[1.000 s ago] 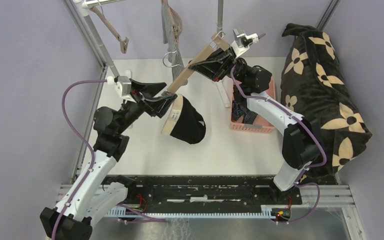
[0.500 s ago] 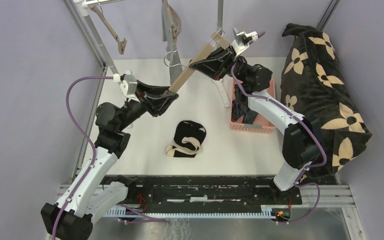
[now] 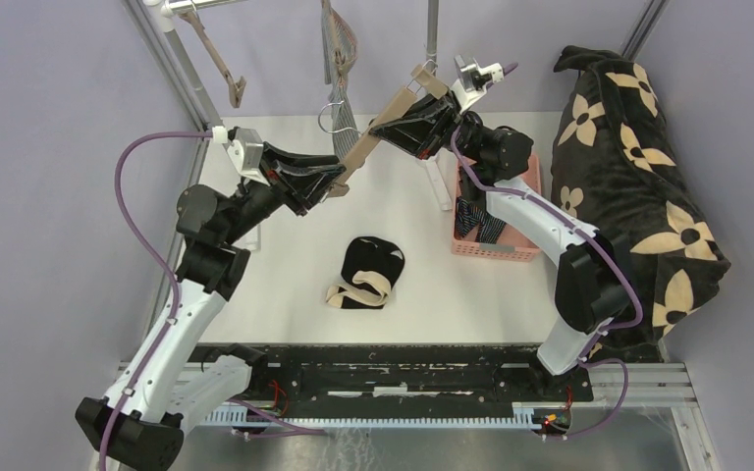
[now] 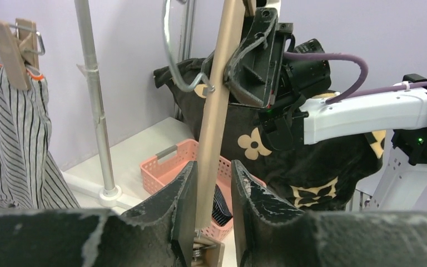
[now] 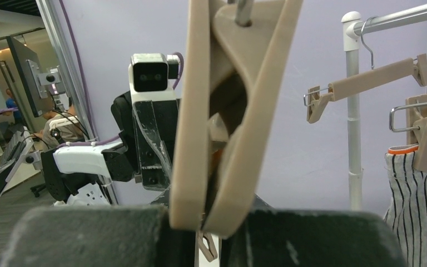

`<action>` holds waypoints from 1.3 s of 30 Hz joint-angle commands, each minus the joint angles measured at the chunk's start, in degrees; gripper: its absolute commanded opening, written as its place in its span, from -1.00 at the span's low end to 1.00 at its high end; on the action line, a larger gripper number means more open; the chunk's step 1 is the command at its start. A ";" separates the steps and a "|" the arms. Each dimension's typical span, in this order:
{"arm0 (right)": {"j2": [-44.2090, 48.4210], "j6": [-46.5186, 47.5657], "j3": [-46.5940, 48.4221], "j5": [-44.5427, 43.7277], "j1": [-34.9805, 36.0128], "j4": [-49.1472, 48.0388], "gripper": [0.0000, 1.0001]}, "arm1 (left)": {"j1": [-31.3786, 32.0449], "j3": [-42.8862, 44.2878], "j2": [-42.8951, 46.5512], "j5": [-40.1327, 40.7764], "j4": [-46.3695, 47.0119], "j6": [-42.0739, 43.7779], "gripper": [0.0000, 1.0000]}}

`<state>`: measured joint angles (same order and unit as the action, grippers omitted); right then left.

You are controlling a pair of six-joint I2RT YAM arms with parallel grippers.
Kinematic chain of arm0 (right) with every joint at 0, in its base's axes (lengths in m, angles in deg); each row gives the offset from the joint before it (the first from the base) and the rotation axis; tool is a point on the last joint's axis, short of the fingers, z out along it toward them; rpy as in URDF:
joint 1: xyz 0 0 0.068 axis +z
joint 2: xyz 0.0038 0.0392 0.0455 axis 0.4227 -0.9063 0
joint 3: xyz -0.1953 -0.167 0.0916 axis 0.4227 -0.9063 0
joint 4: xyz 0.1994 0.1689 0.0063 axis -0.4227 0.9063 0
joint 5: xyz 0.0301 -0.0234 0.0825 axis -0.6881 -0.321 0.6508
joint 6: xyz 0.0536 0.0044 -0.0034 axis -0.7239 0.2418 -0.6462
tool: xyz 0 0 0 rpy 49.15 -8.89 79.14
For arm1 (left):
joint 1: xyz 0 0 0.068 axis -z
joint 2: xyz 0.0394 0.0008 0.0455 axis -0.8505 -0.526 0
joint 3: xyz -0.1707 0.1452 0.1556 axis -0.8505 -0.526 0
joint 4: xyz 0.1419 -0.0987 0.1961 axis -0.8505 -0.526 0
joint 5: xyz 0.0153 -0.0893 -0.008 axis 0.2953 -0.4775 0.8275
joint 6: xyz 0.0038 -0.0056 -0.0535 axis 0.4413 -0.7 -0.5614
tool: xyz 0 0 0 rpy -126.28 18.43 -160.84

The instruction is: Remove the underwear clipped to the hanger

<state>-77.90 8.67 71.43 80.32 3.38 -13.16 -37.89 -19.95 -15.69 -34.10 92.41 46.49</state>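
The plain black underwear (image 3: pixel 368 273) lies crumpled on the white table, free of any clip. A tan wooden hanger (image 3: pixel 373 137) slants between my grippers. My left gripper (image 3: pixel 332 182) straddles its lower end; in the left wrist view its fingers (image 4: pixel 184 194) stand on either side of the bar (image 4: pixel 217 111) with a small gap. My right gripper (image 3: pixel 403 113) is shut on the hanger's bar. The grey-and-white striped underwear (image 3: pixel 339 39) hangs clipped on another hanger at the back. The navy striped underwear (image 3: pixel 478 221) lies in the pink basket (image 3: pixel 511 250).
A large black blanket with tan flowers (image 3: pixel 638 186) is heaped at the right. A bare tan hanger (image 3: pixel 214 54) hangs at the back left. The rack's pole (image 3: pixel 432 29) and white foot (image 3: pixel 442 186) stand beside the basket.
The black underwear hung from the hanger's lower clip at my left gripper, then dropped to the table. My left gripper has since moved slightly back and up along the hanger.
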 commanded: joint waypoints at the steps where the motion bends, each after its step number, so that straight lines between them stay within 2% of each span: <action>1: 3.37 2.01 0.60 0.22 0.09 -1.01 -0.98 | 0.10 5.48 -0.59 -3.24 -5.01 3.94 -0.33; 9: 4.01 2.42 0.67 0.66 0.03 -0.26 -0.98 | 0.12 8.27 -2.28 -7.89 -12.90 5.97 -0.25; 14: 4.60 2.67 0.93 1.00 0.09 0.52 -0.98 | 0.16 8.60 -2.99 -8.41 -16.26 7.20 -0.41; 21: 5.37 2.96 0.76 1.28 0.04 0.96 -0.98 | 0.18 7.47 -2.27 -6.39 -16.59 8.62 -0.44; 24: 5.38 3.07 0.66 1.28 0.05 1.17 -0.98 | 0.14 7.18 -2.43 -6.38 -15.56 8.05 -0.59; 36: 4.51 2.49 1.43 2.72 0.17 1.25 -0.98 | 0.11 9.93 -3.91 -7.45 -17.29 10.38 -0.58; 39: 4.20 2.05 1.80 3.01 0.23 1.22 -0.98 | 0.13 11.17 -4.81 -8.49 -18.65 11.58 -0.72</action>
<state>-75.76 11.99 71.39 82.07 3.24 -9.10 -37.86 -12.22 -19.42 -41.62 74.59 53.49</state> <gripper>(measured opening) 0.126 0.183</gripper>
